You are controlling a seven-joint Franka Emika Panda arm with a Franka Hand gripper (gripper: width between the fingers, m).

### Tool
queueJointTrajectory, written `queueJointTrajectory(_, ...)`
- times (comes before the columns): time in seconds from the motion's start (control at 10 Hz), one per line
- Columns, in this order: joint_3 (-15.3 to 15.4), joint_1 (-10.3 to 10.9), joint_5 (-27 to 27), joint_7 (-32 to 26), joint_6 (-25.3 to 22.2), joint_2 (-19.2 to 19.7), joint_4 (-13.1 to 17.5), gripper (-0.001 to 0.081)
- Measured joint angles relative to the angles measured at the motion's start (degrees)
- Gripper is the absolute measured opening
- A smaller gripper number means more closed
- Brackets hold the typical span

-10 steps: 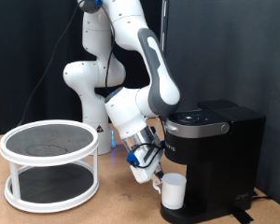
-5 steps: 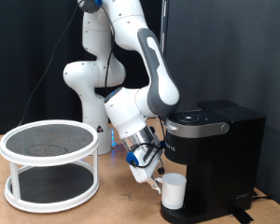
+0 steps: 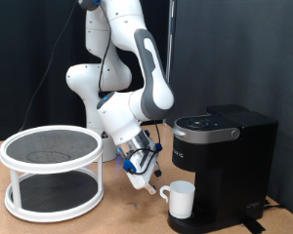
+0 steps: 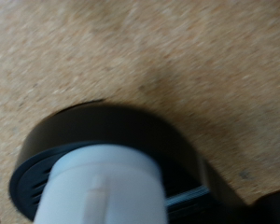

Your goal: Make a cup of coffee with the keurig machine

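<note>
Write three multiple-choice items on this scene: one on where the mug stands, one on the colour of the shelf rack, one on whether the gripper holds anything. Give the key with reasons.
1. Where does the cup stand?
A. on the keurig machine's drip base
B. on the rack's top shelf
C. on the machine's lid

2. What colour is the frame of the two-tier round rack?
A. red
B. white
C. blue

3. What is the gripper doing?
A. holding the cup
B. holding a pod
C. holding nothing

Key: 1 A, the cup sits under the brew head on the base. 2 B, its rims and posts are white. 3 C, a gap shows between fingers and handle.
</note>
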Motion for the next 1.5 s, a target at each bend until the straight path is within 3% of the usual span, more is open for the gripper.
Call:
queueJointTrajectory(0.4,0.3,0.0,-1.3,0.5,-1.2,-1.2,-1.8,0.0734)
queueJointTrajectory(1.5,4.7,1.7,0.9,3.3,1.0,0.4,-0.1,0.0734)
